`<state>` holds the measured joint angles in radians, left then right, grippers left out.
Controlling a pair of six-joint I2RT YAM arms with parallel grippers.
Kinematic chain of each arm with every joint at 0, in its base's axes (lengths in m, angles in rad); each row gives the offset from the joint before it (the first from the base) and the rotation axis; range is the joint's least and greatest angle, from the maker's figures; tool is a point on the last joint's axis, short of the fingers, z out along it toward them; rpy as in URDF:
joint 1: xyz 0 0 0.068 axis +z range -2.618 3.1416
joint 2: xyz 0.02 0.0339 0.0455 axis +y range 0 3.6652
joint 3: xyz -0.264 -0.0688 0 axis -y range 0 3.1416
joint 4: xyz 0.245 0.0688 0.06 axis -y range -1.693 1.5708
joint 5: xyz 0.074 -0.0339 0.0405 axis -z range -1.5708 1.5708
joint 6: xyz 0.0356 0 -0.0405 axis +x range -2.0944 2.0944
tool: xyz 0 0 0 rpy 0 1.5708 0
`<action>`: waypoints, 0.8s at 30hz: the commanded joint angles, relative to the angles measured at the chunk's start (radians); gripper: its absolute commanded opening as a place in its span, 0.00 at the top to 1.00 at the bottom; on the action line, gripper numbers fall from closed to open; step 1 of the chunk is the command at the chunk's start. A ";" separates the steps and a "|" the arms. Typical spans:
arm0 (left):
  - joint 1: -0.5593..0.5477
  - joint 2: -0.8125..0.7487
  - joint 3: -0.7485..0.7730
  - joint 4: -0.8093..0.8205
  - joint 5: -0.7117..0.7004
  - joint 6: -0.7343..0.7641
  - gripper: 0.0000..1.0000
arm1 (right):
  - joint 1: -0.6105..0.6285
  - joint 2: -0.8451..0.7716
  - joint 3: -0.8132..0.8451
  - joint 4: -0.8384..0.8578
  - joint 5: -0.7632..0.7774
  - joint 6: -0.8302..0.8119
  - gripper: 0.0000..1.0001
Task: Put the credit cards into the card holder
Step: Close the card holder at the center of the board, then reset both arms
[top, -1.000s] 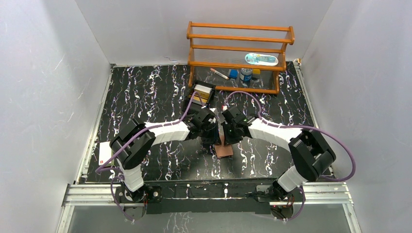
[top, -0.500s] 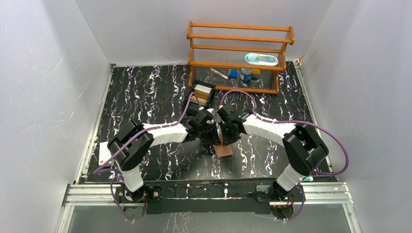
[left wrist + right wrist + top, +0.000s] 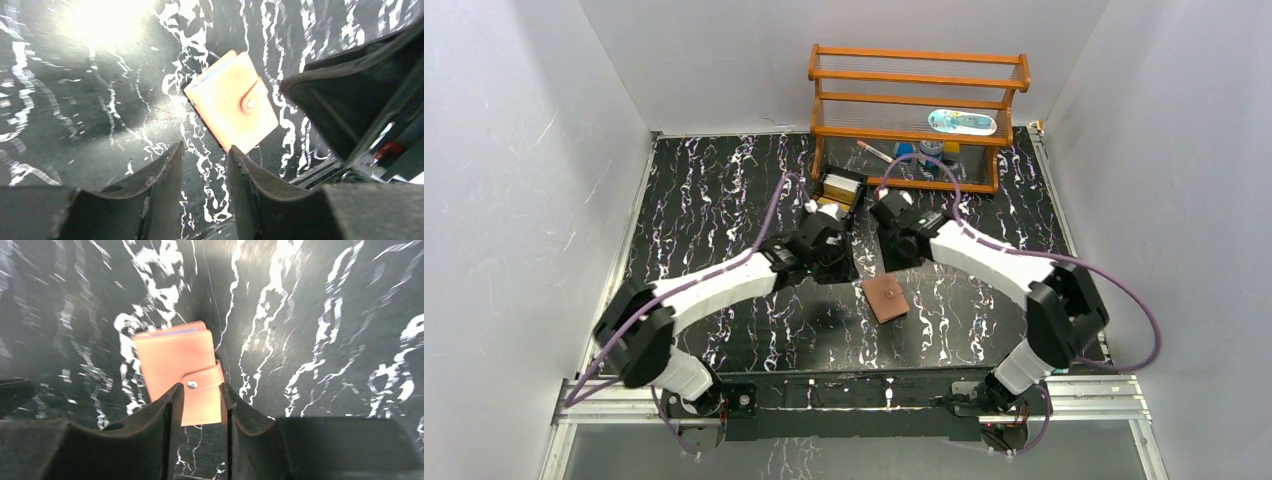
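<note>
Our left fingers [image 3: 155,185] stand a little apart, and nothing is between them. Only the dark marbled surface [image 3: 75,125] shows through the gap. The holder [image 3: 231,102] lies flat on the surface, just past the tips of these fingers and off to their right side, clear of both. It is folded shut, with its tab wrapped over the front and the snap [image 3: 251,103] pressed down. A thin blue card [image 3: 210,75] edge peeks out along the side of the holder farthest from the fingers.

Our right fingers [image 3: 150,425] are also parted and grip nothing. In the right wrist view the holder shows through their gap, with the tab end nearest the tips and the rest reaching away ahead of them. The top view shows these fingers raised off the surface, and the holder lies apart from them on their near side.

In the top view the holder lies nearer our bases than either pair of fingers, roughly between the two pairs. On the far side of the fingers sits a black tray [image 3: 841,187] with pale and yellowish cards stacked inside it. A wooden rack [image 3: 919,110] stands beyond the tray, against the back wall.
</note>
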<state>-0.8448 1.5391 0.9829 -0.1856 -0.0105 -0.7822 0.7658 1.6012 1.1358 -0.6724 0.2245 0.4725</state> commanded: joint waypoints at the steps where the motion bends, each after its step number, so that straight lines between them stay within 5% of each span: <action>1: 0.015 -0.227 0.093 -0.184 -0.148 0.097 0.57 | -0.006 -0.192 0.147 -0.061 0.132 -0.024 0.55; 4: 0.015 -0.341 0.141 -0.267 -0.198 0.151 0.40 | -0.006 -0.295 0.166 -0.062 0.124 -0.022 0.40; 6: 0.016 -0.414 0.168 -0.307 -0.203 0.180 0.04 | -0.006 -0.363 0.161 -0.049 0.110 -0.009 0.33; 9: 0.018 -0.520 0.195 -0.337 -0.166 0.232 0.01 | -0.006 -0.462 0.132 -0.027 0.081 0.016 0.04; 10: 0.018 -0.548 0.198 -0.337 -0.140 0.254 0.01 | -0.005 -0.490 0.123 -0.026 0.078 0.028 0.02; 24: 0.019 -0.840 0.069 -0.345 -0.146 0.184 0.01 | -0.006 -0.820 -0.037 -0.027 0.188 0.219 0.01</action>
<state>-0.8303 0.7509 1.1019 -0.5076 -0.1257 -0.5549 0.7597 0.8200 1.1004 -0.7212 0.3683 0.6266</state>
